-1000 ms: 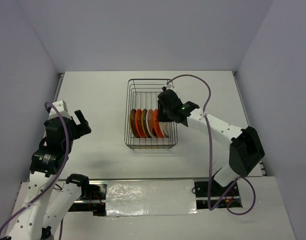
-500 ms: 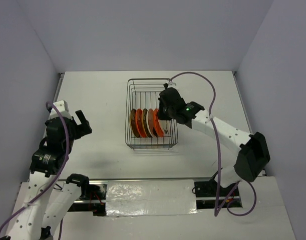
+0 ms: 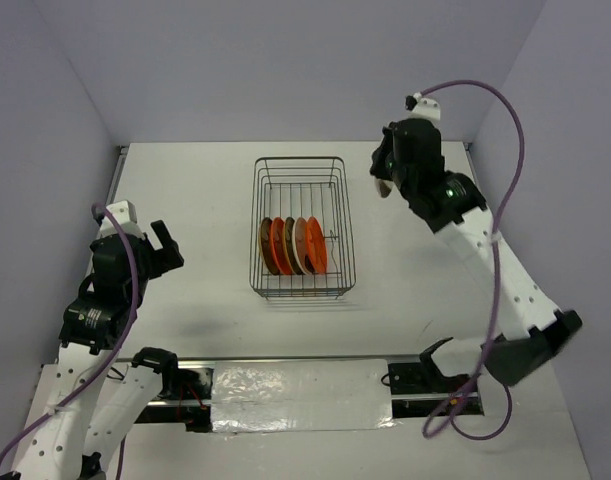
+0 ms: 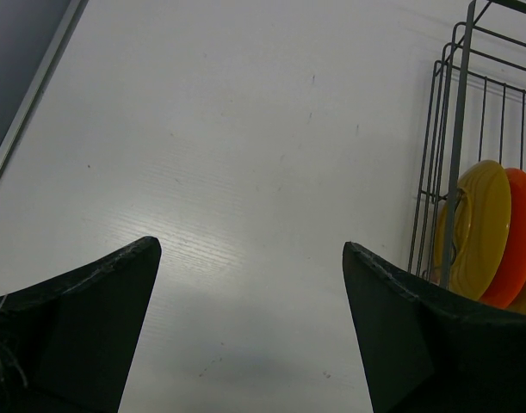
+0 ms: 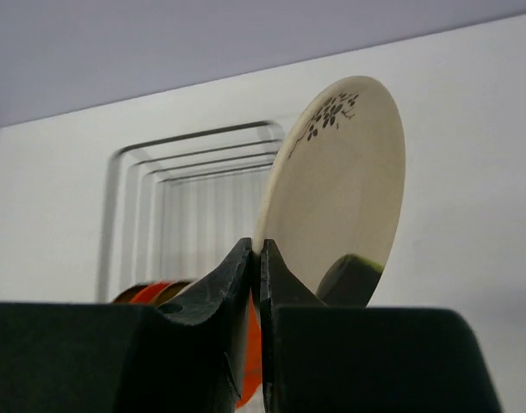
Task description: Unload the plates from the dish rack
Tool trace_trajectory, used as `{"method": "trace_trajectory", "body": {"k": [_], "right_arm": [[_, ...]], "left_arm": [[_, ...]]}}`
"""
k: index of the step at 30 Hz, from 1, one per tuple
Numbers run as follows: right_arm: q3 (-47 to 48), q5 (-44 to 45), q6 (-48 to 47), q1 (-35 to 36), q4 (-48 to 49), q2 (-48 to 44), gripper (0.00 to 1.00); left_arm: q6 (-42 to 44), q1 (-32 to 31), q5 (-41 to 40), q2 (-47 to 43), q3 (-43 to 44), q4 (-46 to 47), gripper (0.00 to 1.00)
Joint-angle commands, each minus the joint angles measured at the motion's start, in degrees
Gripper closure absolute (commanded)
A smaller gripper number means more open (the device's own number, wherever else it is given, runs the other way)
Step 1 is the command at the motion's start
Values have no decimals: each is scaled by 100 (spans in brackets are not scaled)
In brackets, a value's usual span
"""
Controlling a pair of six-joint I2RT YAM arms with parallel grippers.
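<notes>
Worktop: the white worktop [image 3: 205, 200] carries the dish rack [image 3: 300, 159], which stands about in its middle.
Dish rack: dark wire basket. The plates [image 3: 293, 246] that remain inside stand on edge in its near half, five by my count (orange, brown-yellow and one pale).
Right end effector: the right end effector [image 5: 256, 249] is beyond the rack's far right corner and outside the wires. Its fingers are closed tight on the rim of one plate.
Left end effector: the left end effector [image 4: 250, 249] waits to the left of the rack, well apart from it. Its fingers are spread wide and hold nothing.
Held plate: the cream plate [image 5: 340, 198] stands upright in the pinch. It carries a dark sprig near its upper edge.
Step in hand: in my judgement, carrying this plate away to lay it on the worktop to the right of the rack.
Doing it well: only a thin piece of rim is pinched, so the plate can swing. I would move slowly, turn the wrist until the plate is nearly flat, lower it until it touches, and only then open. Leave room beside it for the others.
Writing: no brand, label or letters can be read on the rack, the plates or the arms.
</notes>
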Motion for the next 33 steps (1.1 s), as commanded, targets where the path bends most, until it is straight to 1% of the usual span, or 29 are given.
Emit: {"method": "trace_trajectory", "body": {"k": [1,2,3,4,5,6,7,8,9,10,12,15,16,17,19,20,21,22,23,24,25,26,27,28,29,30,31,32,33], "right_arm": [[223,234,-714,-731,-409,1183,100],[389,321,-811,-967,-287,1647,100],[626,340,-986,-1065,-233,1895,100],[628,296,-1057,-1179,-215,2150,100],[959,244,-1110,-1276,-241,2414,100],[1136,208,-1137,-1425,-294,2930,100],[1460,138,-1163,-1488,-346,3178,100],[1585,112,-1216,-1532,-338,3398,100],[1734,146,-1199,-1593,-416,3827,100],[1979,138,-1181,-1611,-469,4014,100],[2148,138,-1164,-1629,-548,4322,100],[2570,120,-997,-1638,-926,4884,90],[2684,77,-970,-1629,-979,4921,83],[2737,50,-848,-1646,-1154,4947,62],[2660,-99,-786,-1638,-1208,4721,44],[2563,-239,-690,-1638,-1130,4562,33],[2449,-336,-637,-1629,-1077,4361,32],[2108,-476,-584,-1620,-815,3837,31],[1879,-826,-531,-1585,-665,3518,29],[1450,-951,-496,-1524,-524,3210,28],[1237,-1265,-400,-1323,-270,2581,27],[930,-1495,-407,-1165,-24,2261,27],[379,-1697,-407,-972,178,1980,27],[191,-1812,-347,-761,346,1759,27],[-98,-1761,-302,-289,365,1461,28],[-232,-1674,-259,-41,356,1371,28],[-390,-1464,-49,380,426,1170,31],[-792,-1419,66,558,548,1055,35],[-987,-1357,328,716,811,950,45]], "left_arm": [[82,-33,-26,2,-1,244,1],[91,-33,-17,10,-9,244,1],[91,-42,-8,37,-10,253,0],[91,-42,-8,54,-1,244,0],[100,-42,1,72,-1,244,0],[91,-42,-17,107,8,235,0],[91,-51,-26,116,8,235,1],[91,-51,-34,107,8,226,0],[82,-51,-26,116,-1,235,1],[91,-59,-17,99,-1,244,1],[100,-68,0,98,-9,253,1],[108,-77,9,133,-1,253,1],[108,-77,18,160,-1,253,1],[108,-77,9,169,-1,244,0],[108,-77,1,195,-1,235,1],[100,-77,-8,195,8,244,1],[100,-77,-17,186,-1,235,1],[91,-77,-17,178,-1,235,1],[91,-86,-17,178,-1,235,1],[74,-86,-87,178,-1,218,0],[39,-86,-122,186,8,209,1],[12,-86,-183,195,8,174,1],[-6,-77,-236,204,8,174,1],[-14,-77,-263,204,17,165,1],[-32,-77,-272,230,8,165,1],[-23,-77,-263,248,8,165,0],[-23,-77,-272,283,17,156,1],[-23,-77,-281,309,17,139,1],[-32,-77,-281,318,17,138,0]]}}
